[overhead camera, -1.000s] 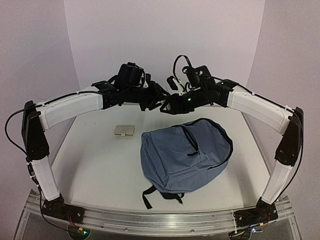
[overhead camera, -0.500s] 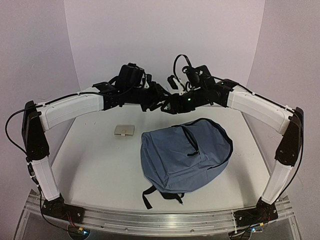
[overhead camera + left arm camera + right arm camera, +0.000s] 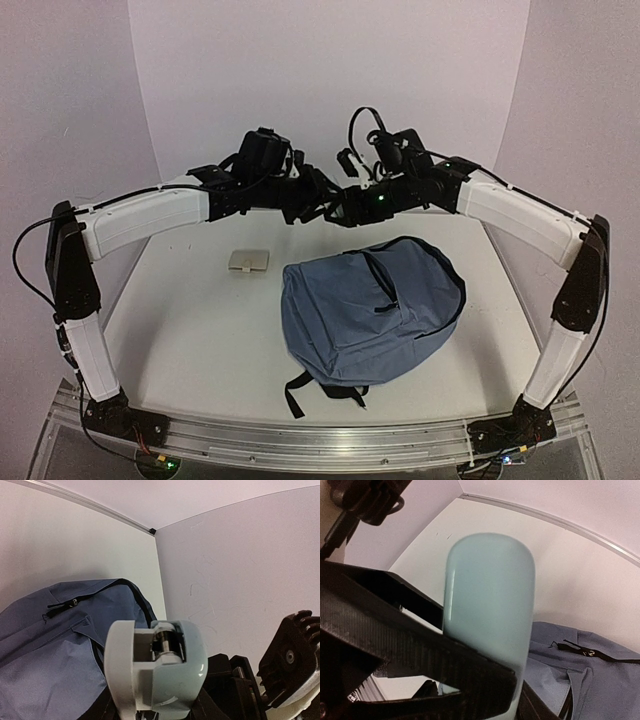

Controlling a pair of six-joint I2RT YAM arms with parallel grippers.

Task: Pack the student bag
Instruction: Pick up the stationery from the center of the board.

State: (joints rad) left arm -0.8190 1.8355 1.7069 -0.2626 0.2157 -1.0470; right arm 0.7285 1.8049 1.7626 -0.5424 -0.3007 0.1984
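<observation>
The student bag is slate-blue and lies flat on the white table with its zippered front pocket up and its black straps toward the near edge. It also shows in the left wrist view and the right wrist view. Both grippers meet in the air above the bag's far end. A pale blue stapler-like object sits in my left gripper, which is shut on it. The same object stands between the jaws of my right gripper. One black finger crosses it, hiding any gap there.
A small flat cream object lies on the table left of the bag. Pale walls close in the back and both sides. The arms' elbows stand high at the left and right edges.
Both arms have crept slightly sideways where they meet. The bag and the cream object have not moved.
</observation>
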